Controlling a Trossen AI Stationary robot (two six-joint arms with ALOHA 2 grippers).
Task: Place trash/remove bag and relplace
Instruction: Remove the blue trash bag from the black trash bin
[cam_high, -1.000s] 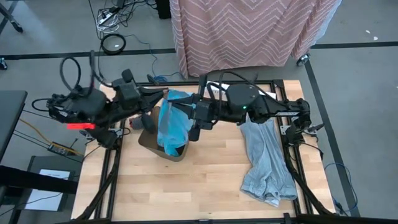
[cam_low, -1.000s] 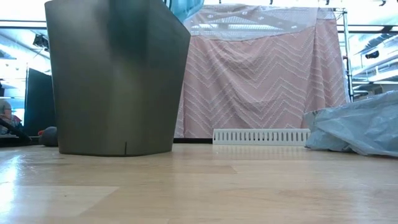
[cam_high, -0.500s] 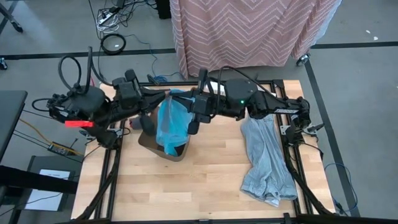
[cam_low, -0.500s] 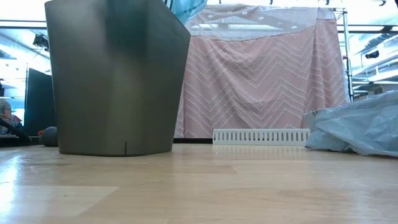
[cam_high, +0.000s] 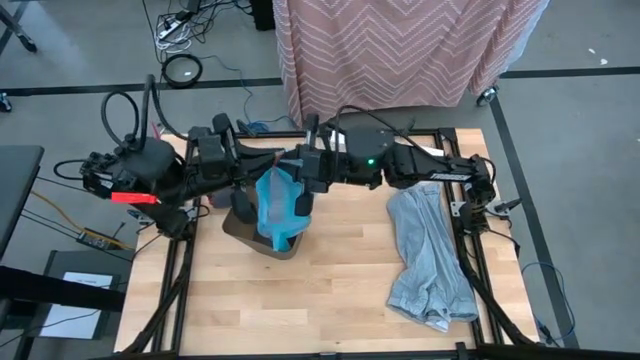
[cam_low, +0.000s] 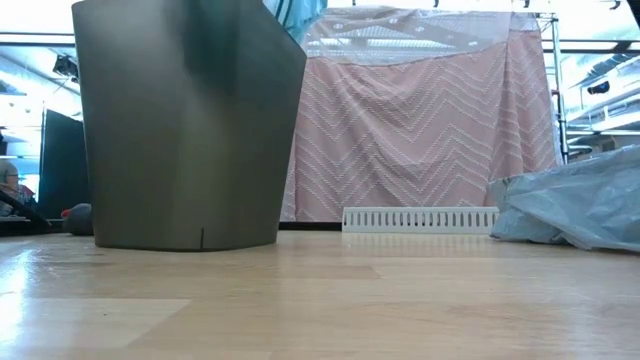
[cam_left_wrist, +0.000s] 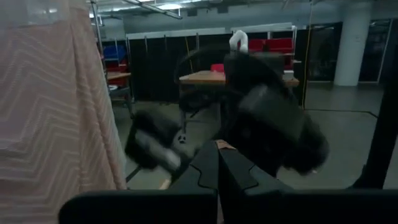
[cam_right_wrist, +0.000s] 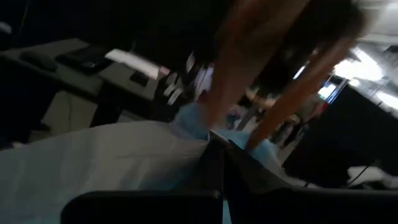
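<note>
Blue bag hanging in the mouth of the bin, near the table's back-left part, top edge drawn up between the two arms. Apart from a small dark item with a red bit just left of the bin, no loose trash visible anywhere on the wood (presumably inside the bag, though not to be seen from here).

Right gripper at the bag's right upper edge, fingers pressed fully together with blue film bunched at their tips in its own wrist view. Left gripper close beside the right one, fingers likewise closed tight; touching the bag's rim from above, but no film showing in its own view, so impossible to say whether anything is actually caught there.

Judging by the look: thin, soft, slippery plastic, light in itself and only a little heavier for paper scraps and sticks. Likely to stretch, slip or tear if pinched by a single layer. Better gathered into a thick fold at the rim, on two opposite sides, then raised straight up so the load stays centred and the bin does not tip.

Second pale bag lying crumpled on the right of the table, well apart, probably the replacement.
</note>
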